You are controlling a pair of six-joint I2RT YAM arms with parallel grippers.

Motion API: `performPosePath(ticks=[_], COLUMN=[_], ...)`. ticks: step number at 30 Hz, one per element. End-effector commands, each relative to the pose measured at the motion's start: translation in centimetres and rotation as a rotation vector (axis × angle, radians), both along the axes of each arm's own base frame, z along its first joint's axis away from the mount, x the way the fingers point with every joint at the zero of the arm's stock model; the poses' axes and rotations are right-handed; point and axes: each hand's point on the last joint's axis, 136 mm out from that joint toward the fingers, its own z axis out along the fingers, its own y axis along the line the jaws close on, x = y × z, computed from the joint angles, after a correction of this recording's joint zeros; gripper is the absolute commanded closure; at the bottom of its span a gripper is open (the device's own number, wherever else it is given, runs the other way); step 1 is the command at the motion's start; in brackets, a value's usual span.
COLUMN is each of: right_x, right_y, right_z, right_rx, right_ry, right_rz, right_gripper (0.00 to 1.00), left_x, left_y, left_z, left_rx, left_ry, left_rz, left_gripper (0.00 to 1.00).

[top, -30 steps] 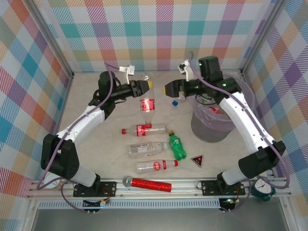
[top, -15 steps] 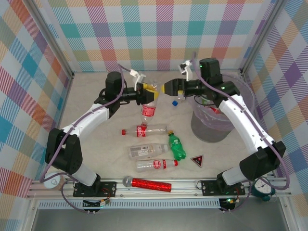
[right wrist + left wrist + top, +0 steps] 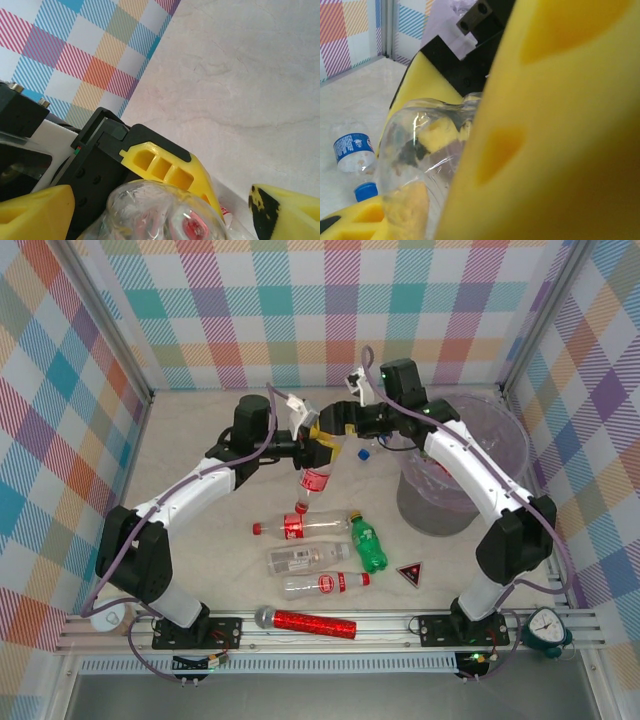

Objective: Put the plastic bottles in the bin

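A clear plastic bottle with a red label [image 3: 312, 480] hangs cap-down above the table, and my left gripper [image 3: 321, 448] is shut on its upper end. The left wrist view has that bottle [image 3: 420, 150] pinched between the yellow fingers. My right gripper [image 3: 331, 426] stands open, its fingers spread on either side of the same bottle's base [image 3: 150, 210] with gaps showing. Three more clear bottles [image 3: 300, 527] [image 3: 300, 558] [image 3: 322, 583] and a green one [image 3: 368, 545] lie on the table. A small blue-capped bottle [image 3: 365, 452] lies beside the bin [image 3: 440, 510].
A red glittery microphone [image 3: 305, 621] lies along the front rail and a dark triangle [image 3: 410, 572] sits near the green bottle. The bin stands under my right forearm. Checked walls close off the table's back and sides.
My left gripper has carried the bottle right and forward. The right gripper has moved left to meet it, and its fingers now straddle the bottle's base.
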Motion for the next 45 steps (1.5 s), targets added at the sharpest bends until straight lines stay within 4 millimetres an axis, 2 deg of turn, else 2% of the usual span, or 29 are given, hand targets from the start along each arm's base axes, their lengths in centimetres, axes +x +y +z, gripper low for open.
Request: performPosePath(ticks=[1,9,14,18,22,26,31,34,37,39,42,45], right_x=[0.1,0.2,0.7,1.5,2.3,2.6,1.3,0.2,-1.9,-3.7,-6.2,-7.7], right_y=[0.7,0.4,0.3,0.2,-0.5,-2.3,-6.1,-10.0,-14.3,-16.8,-20.5,-24.0], right_z=[1.3,0.9,1.4,2.1,3.9,7.6,13.3,16.5,19.7,21.8,23.9,24.2], right_rx=[0.027,0.012,0.018,0.014,-0.019,-0.053,-0.135,-0.201,-0.255,-0.278,-0.328,-0.430], right_ry=[-0.028,-0.023,-0.046,-0.079,-0.140,-0.241,-0.392,-0.468,-0.549,-0.609,-0.680,-0.698], right_rz=[0.017,-0.010,-0.032,-0.057,-0.077,-0.110,-0.197,-0.301,-0.415,-0.498,-0.634,-0.758], right_gripper=[0.14,0.33,0.42,0.46,0.46,0.47,0.49,0.50,0.51,0.52,0.53,0.54], left_x=[0.4,0.9,1.2,1.1,0.2,-1.6,-3.2,-3.3,-3.3,-2.5,-1.6,-1.4], left_y=[-0.1,0.1,0.4,1.0,2.4,4.4,7.1,8.2,8.5,8.8,8.6,7.3], left_z=[2.7,3.4,3.3,3.2,3.1,2.8,0.8,-1.8,-4.7,-6.1,-7.3,-8.4], left_rx=[-0.035,-0.053,-0.048,-0.040,-0.029,0.000,0.082,0.188,0.304,0.381,0.456,0.481], left_ry=[-0.110,-0.138,-0.145,-0.156,-0.160,-0.118,-0.035,0.017,0.068,0.043,0.007,0.019], left_rz=[-0.002,0.040,0.078,0.116,0.168,0.237,0.352,0.389,0.390,0.431,0.442,0.382], left_gripper=[0.47,0.42,0.24,0.00,0.00,0.00,0.00,0.00,0.01,0.01,0.00,0.00])
